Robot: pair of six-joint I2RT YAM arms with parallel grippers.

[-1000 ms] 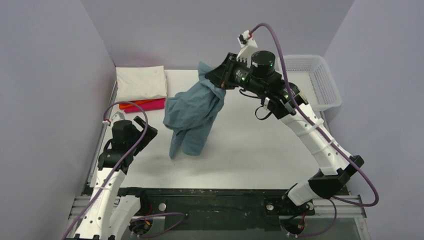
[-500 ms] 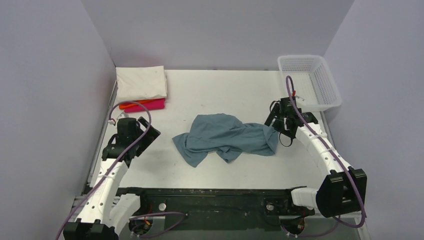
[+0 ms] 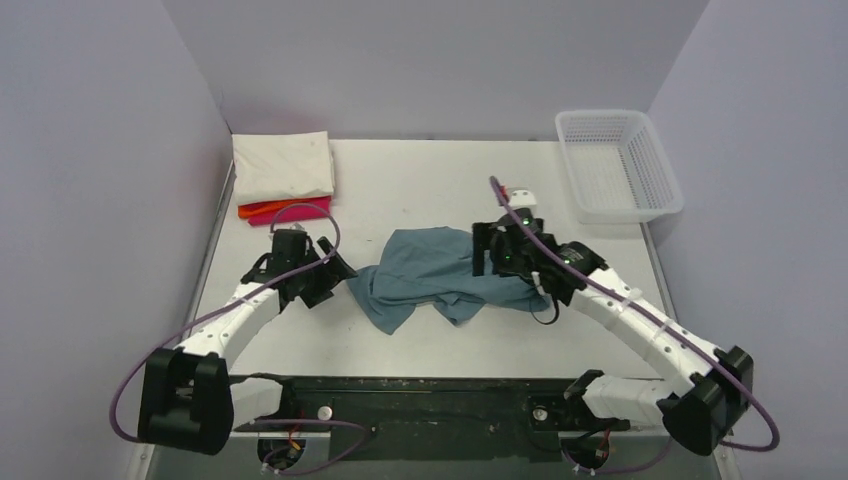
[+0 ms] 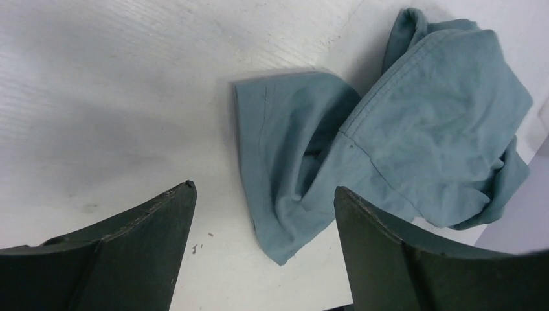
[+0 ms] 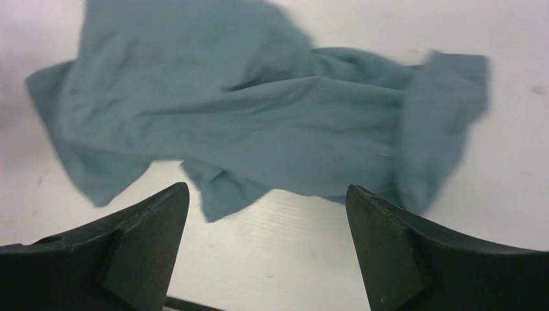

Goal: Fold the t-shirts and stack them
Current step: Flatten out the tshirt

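A dusty teal-blue t-shirt (image 3: pixel 430 272) lies crumpled on the white table, near its middle. My left gripper (image 3: pixel 340 270) sits low at the shirt's left edge with its jaws open. In the left wrist view a corner of the t-shirt (image 4: pixel 388 129) reaches down between the fingers of the left gripper (image 4: pixel 262 194) without being pinched. My right gripper (image 3: pixel 482 255) hovers over the shirt's right part, open. The right wrist view shows the t-shirt (image 5: pixel 259 116) just beyond the right gripper (image 5: pixel 265 194), with bare table between its fingers. A cream-white folded shirt (image 3: pixel 283 165) and an orange and pink one (image 3: pixel 270 210) lie at the back left.
A white mesh basket (image 3: pixel 620 165) stands at the back right corner. Lilac walls close in the table on the left, back and right. A black rail (image 3: pixel 430 395) runs along the near edge between the arm bases.
The right gripper opened and the hanging teal shirt dropped into a heap on the table. The right arm then came down and left over it. The left arm reached right to the shirt's edge.
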